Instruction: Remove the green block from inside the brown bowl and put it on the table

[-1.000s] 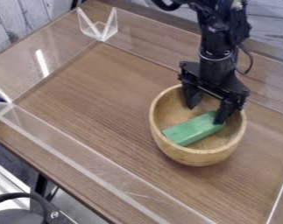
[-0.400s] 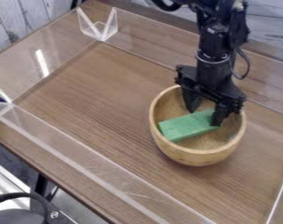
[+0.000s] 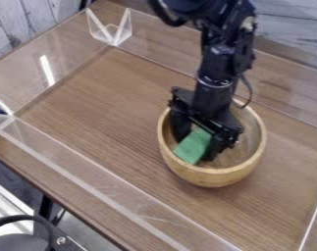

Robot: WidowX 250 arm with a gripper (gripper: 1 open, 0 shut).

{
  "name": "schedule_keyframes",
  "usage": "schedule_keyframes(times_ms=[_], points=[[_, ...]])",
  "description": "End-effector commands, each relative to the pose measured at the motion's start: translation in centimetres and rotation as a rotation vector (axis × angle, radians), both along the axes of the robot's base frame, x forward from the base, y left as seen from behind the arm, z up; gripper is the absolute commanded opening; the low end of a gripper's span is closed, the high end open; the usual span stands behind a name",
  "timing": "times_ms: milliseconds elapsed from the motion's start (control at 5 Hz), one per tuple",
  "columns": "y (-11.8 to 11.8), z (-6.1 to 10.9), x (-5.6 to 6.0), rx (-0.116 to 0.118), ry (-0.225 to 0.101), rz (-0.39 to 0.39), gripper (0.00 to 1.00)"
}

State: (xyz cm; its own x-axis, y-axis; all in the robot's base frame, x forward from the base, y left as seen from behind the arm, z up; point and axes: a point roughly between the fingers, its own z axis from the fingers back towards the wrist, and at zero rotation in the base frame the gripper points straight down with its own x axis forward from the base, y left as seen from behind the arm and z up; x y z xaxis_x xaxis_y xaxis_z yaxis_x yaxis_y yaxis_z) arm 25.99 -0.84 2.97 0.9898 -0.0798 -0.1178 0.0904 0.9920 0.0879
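The brown bowl point(image 3: 247, 155) sits on the table point(image 3: 95, 108) right of centre. In its left half lies the green block point(image 3: 191, 149), tilted up against the inner wall and partly hidden by the fingers. My gripper point(image 3: 200, 139) points straight down into the bowl. It is open, with one black finger on either side of the block. I cannot tell whether the fingers touch the block.
Low clear acrylic walls point(image 3: 43, 147) run along the table's edges. A small clear acrylic stand point(image 3: 111, 27) sits at the back left corner. Dark gear point(image 3: 24, 235) shows below the near edge. The black arm point(image 3: 220, 49) rises from the bowl toward the top.
The gripper has moved left and nearer the camera inside the bowl, staying open. The green block has slid left with it, and the bowl has shifted slightly left.
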Motion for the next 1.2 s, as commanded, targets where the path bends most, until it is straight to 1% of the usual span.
schedule_keyframes(times_ms=[0,200,400,1000], points=[[0.89,2.4,0.93,-0.004,-0.106,0.007,1.0],[0.54,2.28,1.3,-0.006,-0.106,-0.021,0.0],[0.22,2.03,1.52,-0.011,-0.101,-0.042,0.0],[0.21,2.47,1.78,0.003,-0.124,0.012,0.0]])
